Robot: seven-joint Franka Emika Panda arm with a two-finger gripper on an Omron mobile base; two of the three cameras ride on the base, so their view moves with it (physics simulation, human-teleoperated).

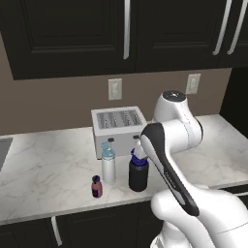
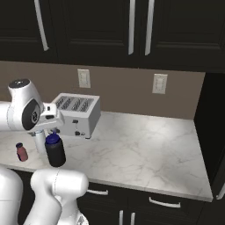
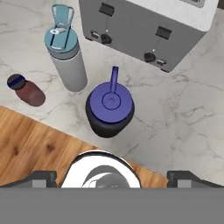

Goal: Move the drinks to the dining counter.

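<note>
While the gripper (image 3: 112,177) hangs above the worktop (image 1: 48,169) with its jaws spread wide and nothing between them, three drinks wait near the front edge, in front of the white toaster (image 1: 118,130): a wide black bottle (image 3: 109,109) with a blue cap almost directly below the hand, a slim white-grey bottle (image 3: 68,57) with a light-blue spout lid just beside it, and a tiny purple-red bottle (image 3: 26,89) a little further along. All three look rigid and smooth-sided, so likely slippery under the pads. The black bottle appears the heaviest and broadest, probably near the limit of the open jaws; a grip across its round body below the cap seems safest, since the thin spout on the lid offers little hold. The slim one stands tall and could tip if nudged.
</note>
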